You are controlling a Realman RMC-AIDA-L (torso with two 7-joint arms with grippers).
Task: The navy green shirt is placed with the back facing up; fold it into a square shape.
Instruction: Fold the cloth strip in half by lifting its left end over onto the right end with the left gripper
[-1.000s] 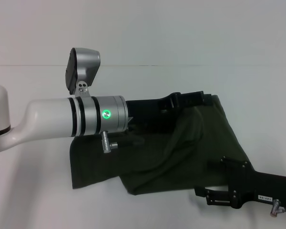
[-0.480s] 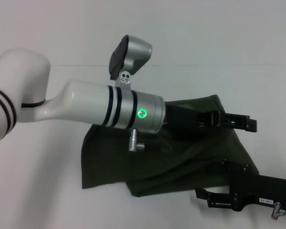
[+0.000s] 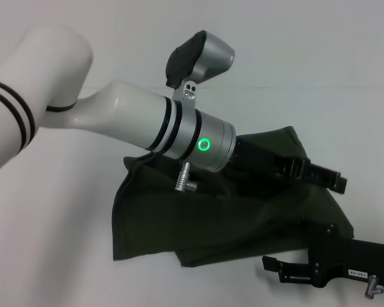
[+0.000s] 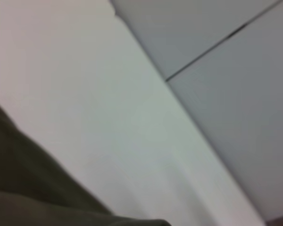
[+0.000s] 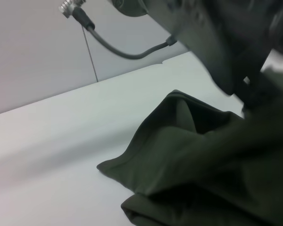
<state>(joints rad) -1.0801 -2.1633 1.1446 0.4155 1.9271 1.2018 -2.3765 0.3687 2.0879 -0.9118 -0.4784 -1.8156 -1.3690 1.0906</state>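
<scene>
The navy green shirt (image 3: 211, 224) lies partly folded and rumpled on the white table, plain dark olive side up. My left arm reaches across it from the left. The black left gripper (image 3: 329, 180) hovers over the shirt's right part, its fingers open. In the left wrist view the olive shirt (image 4: 19, 188) fills one corner, close up. My right gripper (image 3: 272, 268) sits just off the shirt's near right hem, fingers apart and empty. The right wrist view shows the shirt's bunched edge (image 5: 188, 169) under the left arm's wrist (image 5: 207, 37).
The white table (image 3: 51, 243) stretches out bare to the left of the shirt and behind it. A pale wall (image 3: 307, 38) rises at the table's far edge.
My left arm has swung to the right across the shirt and carried cloth with it. The shirt's left edge has shifted right and lifted. The right gripper has stayed in place.
</scene>
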